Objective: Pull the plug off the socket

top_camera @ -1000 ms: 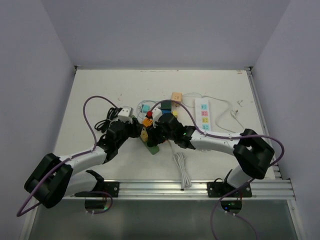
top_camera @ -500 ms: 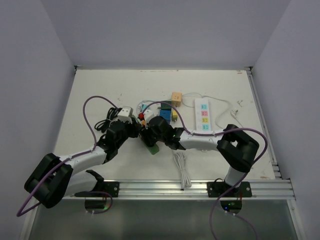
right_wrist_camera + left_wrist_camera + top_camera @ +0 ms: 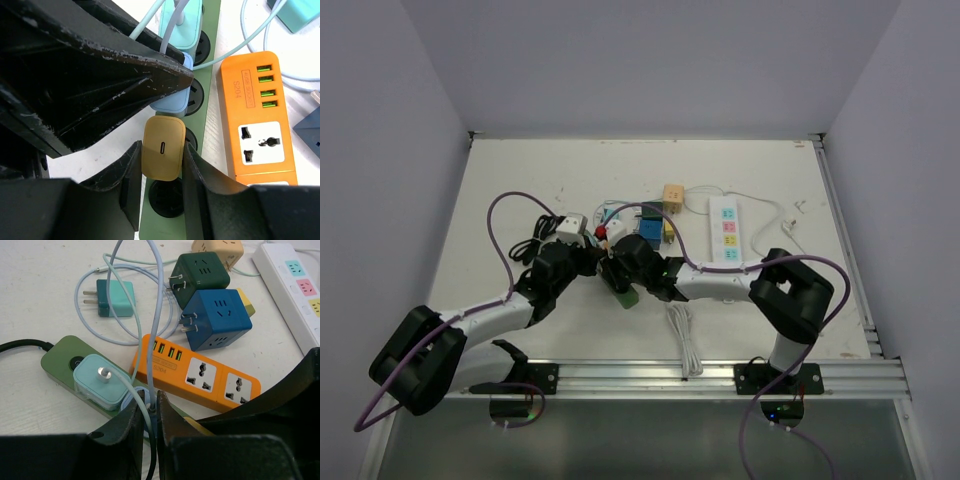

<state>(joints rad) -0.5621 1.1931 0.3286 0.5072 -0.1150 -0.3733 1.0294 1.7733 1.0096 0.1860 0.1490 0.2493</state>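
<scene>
A green power strip (image 3: pixel 211 50) lies on the table, also in the left wrist view (image 3: pixel 56 357) and the top view (image 3: pixel 628 298). A yellow plug (image 3: pixel 162 135) sits in it. My right gripper (image 3: pixel 162 150) is shut on the yellow plug, one finger on each side. Next to it a light-blue plug (image 3: pixel 175 102) with a pale cable sits in the strip. My left gripper (image 3: pixel 150 399) is shut on this plug (image 3: pixel 129 398) at its cable end. A pale teal adapter (image 3: pixel 98 380) sits further along the strip. Both grippers meet at mid-table (image 3: pixel 605 265).
An orange power strip (image 3: pixel 200 375) lies right beside the green one. Behind it are a blue cube adapter (image 3: pixel 220 320), a dark green cube (image 3: pixel 199 272), a teal plug (image 3: pixel 112 297), a tan cube (image 3: pixel 671 194) and a white power strip (image 3: pixel 726 228). Loose cables loop around them.
My right arm has swung left and its gripper now sits over the green strip around the yellow plug. The left gripper has stayed on the light-blue plug.
</scene>
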